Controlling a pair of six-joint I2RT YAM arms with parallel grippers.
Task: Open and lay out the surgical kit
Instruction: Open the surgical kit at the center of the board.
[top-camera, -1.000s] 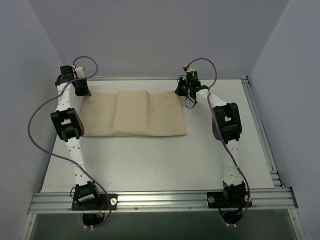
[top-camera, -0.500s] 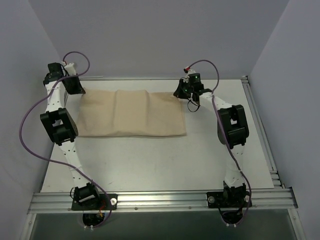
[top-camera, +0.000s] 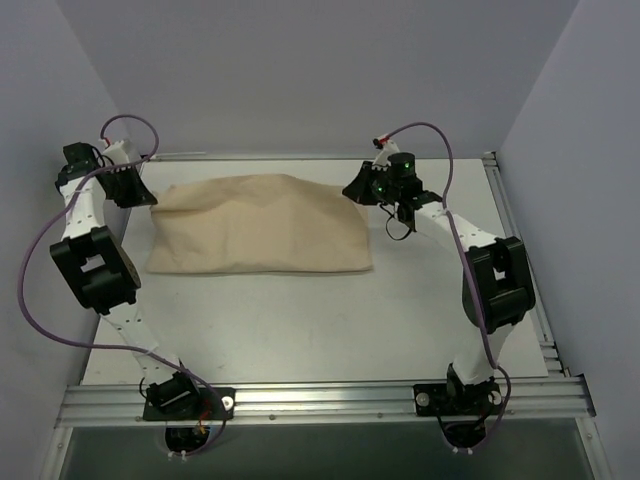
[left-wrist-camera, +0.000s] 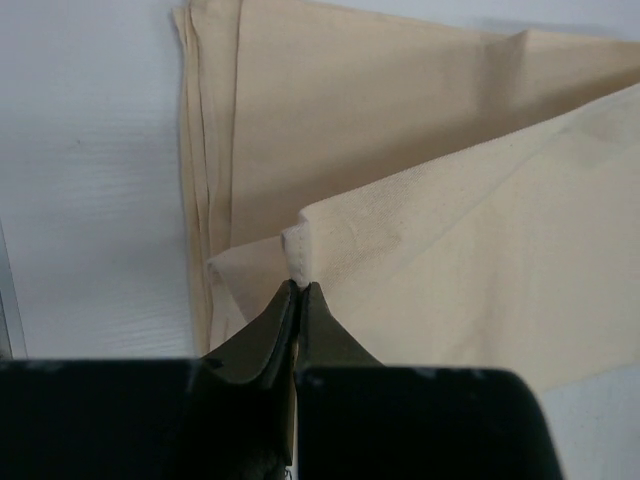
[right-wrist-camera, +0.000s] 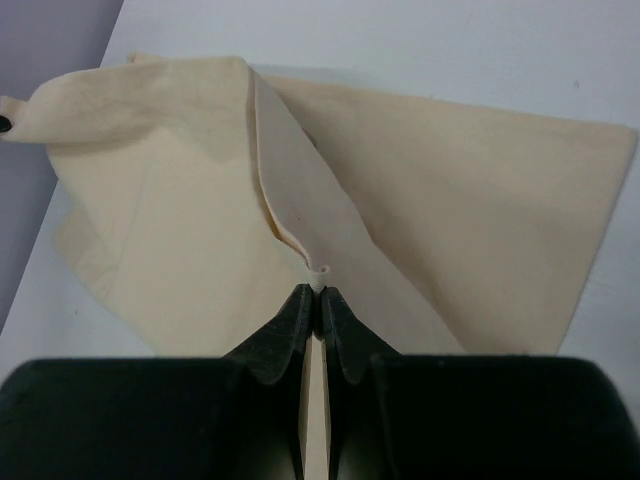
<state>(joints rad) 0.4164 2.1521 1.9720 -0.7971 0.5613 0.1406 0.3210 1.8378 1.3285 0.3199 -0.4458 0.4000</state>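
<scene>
The beige cloth wrap (top-camera: 262, 224), a wide folded bundle of soft fabric, lies on the white table (top-camera: 330, 320) toward its far edge, reaching from near the far-left corner to about the middle. Its long axis runs left to right, parallel to the far edge. The near edge lies flat and straight; the top layer along the far edge is lifted at both ends and sags between them. Whatever the bundle holds is hidden under the fabric.

The left gripper (left-wrist-camera: 298, 288), by the far-left corner, has its black fingers pressed together on the far-left corner of the wrap's top layer (left-wrist-camera: 300, 240), with further folded layers flat beneath. The right gripper (right-wrist-camera: 317, 292), at the bundle's far-right corner, is likewise pinched tight on a raised fold of the cloth (right-wrist-camera: 285, 190).
</scene>
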